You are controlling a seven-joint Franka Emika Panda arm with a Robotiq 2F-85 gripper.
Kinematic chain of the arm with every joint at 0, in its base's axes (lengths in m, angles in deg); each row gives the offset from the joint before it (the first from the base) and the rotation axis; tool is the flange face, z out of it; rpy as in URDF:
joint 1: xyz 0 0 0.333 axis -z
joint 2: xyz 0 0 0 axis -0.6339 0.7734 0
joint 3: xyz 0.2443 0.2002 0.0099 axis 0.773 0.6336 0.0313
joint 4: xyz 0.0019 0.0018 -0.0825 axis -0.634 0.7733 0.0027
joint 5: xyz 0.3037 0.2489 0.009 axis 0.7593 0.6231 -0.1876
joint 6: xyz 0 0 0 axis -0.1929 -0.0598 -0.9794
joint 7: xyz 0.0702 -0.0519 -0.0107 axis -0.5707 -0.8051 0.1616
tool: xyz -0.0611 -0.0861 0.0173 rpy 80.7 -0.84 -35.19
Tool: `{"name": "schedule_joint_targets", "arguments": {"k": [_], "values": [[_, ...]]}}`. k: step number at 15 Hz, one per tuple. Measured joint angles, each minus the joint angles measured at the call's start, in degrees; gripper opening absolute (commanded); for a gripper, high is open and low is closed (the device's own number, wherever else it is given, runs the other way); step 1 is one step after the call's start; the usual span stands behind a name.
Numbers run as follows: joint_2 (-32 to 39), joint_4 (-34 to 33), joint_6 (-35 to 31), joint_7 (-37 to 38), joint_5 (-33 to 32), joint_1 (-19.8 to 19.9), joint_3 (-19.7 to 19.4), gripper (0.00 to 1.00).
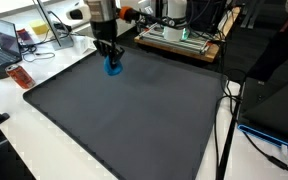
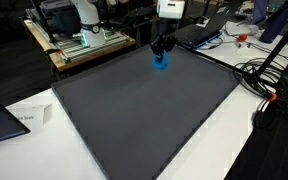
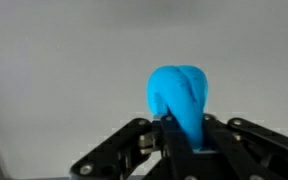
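The hand (image 1: pixel 111 58) is clamped on a bright blue object (image 1: pixel 113 68). In the wrist view its fingers (image 3: pixel 149 140) close in from both sides on the near end of the blue object, and the rounded far end sticks out ahead of them. In both exterior views the blue object hangs straight below the hand, low over a dark mat (image 1: pixel 124 120). Its underside does not touch the mat.

The mat spreads out from under the hand over most of the white surface (image 1: pixel 29 125), and the hand stands near the mat's far edge. Just behind the hand, past that edge, sits a wooden board with lab equipment (image 1: pixel 179 38), the closest bulky thing to it. Well off to one side of the hand, off the mat, lie a small red item (image 1: pixel 20 77) and an open laptop (image 1: pixel 6 40). Black cables (image 2: pixel 269 85) trail over the surface well apart from the hand in an exterior view, and a folded white card (image 2: pixel 29 115) lies far from it, by a corner of the mat.
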Motion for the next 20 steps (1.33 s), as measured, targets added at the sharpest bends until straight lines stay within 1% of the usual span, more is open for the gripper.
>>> {"name": "schedule_joint_targets", "arguments": {"k": [2,4,9,15,20], "values": [[-4.56,0.63,4.23,-0.01,-0.05,0.13,0.64,0.03],[-8.7,1.2,7.1,-0.01,-0.04,0.61,1.61,0.03],[-16.31,2.16,11.06,-0.01,0.02,1.98,3.85,0.02],[-21.5,1.5,15.32,0.03,0.04,2.41,5.84,0.02],[-23.12,-2.44,18.74,0.31,0.04,2.53,6.8,0.02]]}}
